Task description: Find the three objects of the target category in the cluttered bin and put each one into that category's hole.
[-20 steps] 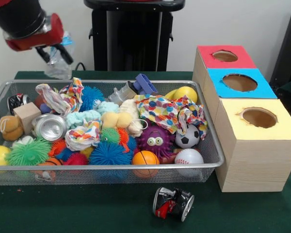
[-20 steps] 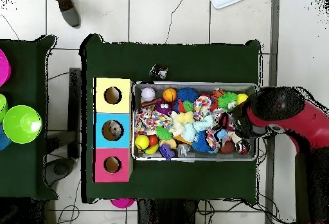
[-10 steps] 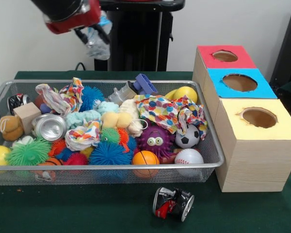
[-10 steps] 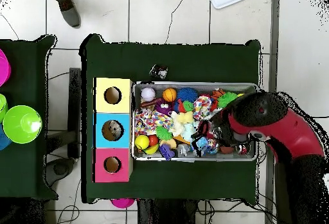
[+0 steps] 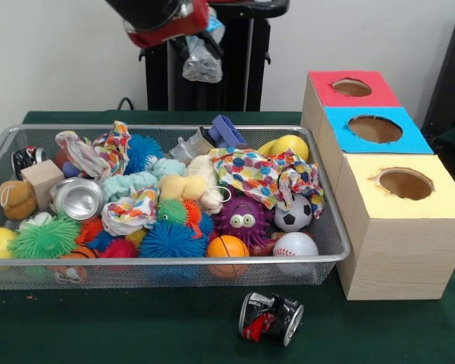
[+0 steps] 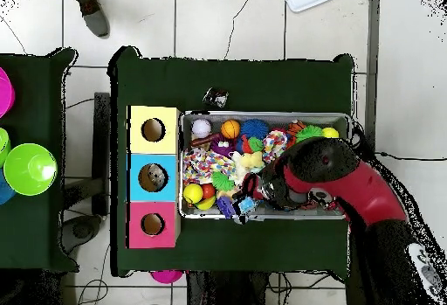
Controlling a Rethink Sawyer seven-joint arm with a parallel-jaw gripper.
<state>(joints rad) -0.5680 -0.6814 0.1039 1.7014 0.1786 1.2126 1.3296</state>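
Note:
My gripper [image 5: 197, 44] hangs high over the back edge of the wire bin [image 5: 330, 227], shut on a crumpled clear plastic bottle [image 5: 202, 59] that dangles below it. In the overhead view the gripper [image 6: 255, 198] is over the bin's lower rim, right of the three-hole box. The box has a red hole [image 5: 353, 87], a blue hole [image 5: 374, 129] and a yellow hole [image 5: 404, 184]. A silver can [image 5: 77, 199] lies in the bin at the left, and a crushed can [image 5: 271, 318] lies on the table in front of the bin.
The bin is packed with spiky balls, sports balls, patterned cloths [image 5: 265, 176], a purple toy [image 5: 244, 220], a wooden block [image 5: 42, 180] and a plush toy [image 5: 15, 199]. Something lies inside the blue hole [image 6: 154, 177]. A shoe [image 6: 92, 13] shows on the floor.
The arm has swung from the bin's left end, as the front view shows it, toward the boxes, rising as it went. The plastic bottle stays held in the gripper.

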